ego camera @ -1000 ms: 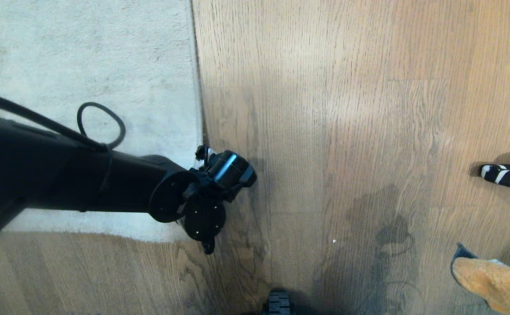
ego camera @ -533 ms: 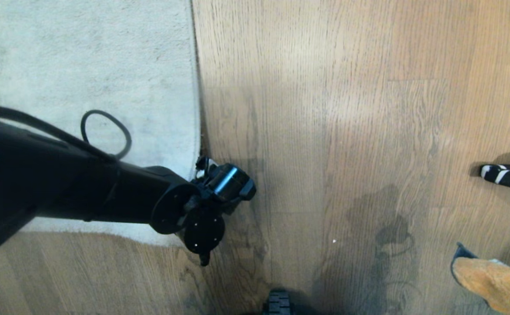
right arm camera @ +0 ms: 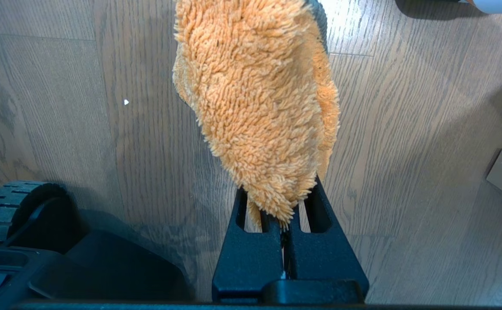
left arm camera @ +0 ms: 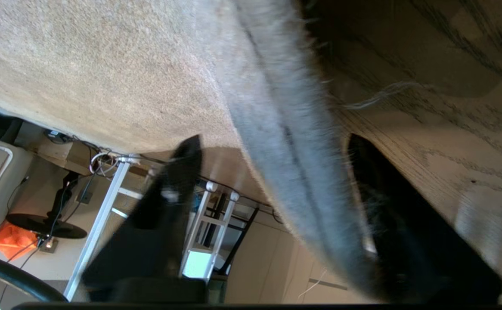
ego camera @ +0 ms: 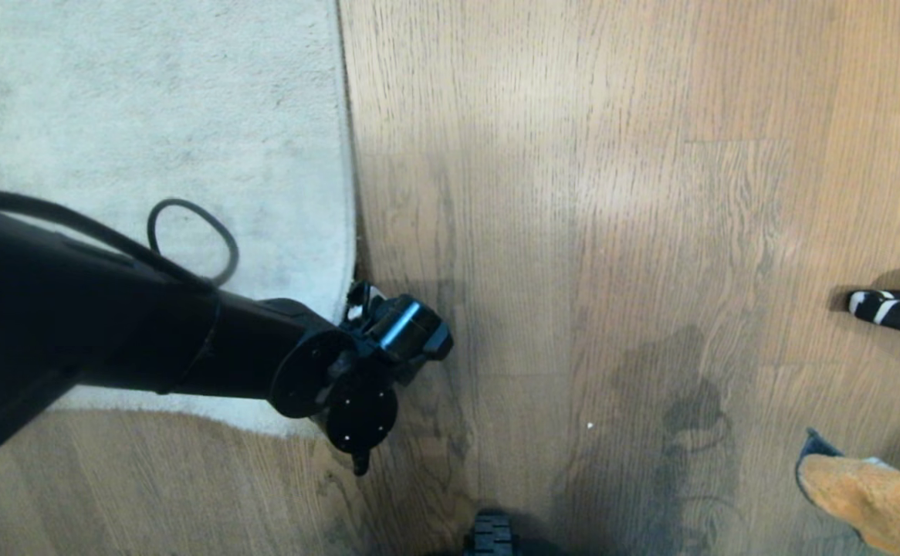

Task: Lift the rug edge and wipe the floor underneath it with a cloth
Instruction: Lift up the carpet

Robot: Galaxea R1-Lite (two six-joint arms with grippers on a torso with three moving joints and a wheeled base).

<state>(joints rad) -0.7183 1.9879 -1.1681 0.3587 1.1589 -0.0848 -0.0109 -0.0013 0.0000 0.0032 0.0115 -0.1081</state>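
A thick matte-black left arm [ego camera: 110,324] carries a looped black cable [ego camera: 191,239], round screw-dotted joint discs [ego camera: 359,411] and a blue-banded wrist camera [ego camera: 407,328].

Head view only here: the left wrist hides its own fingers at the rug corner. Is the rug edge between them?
Observer: Yes. In the left wrist view the rug edge runs between the fingers of the left gripper, one on the pile side, one on the floor side.
Operator: Clamped yet?
Observer: Not visibly. The fingers stand apart, and the pile-side finger shows a gap to the rug.
Operator: And the cloth? I see only orange at the lower right.
Observer: The right gripper is shut on one end of the cloth, with bare planks behind it.
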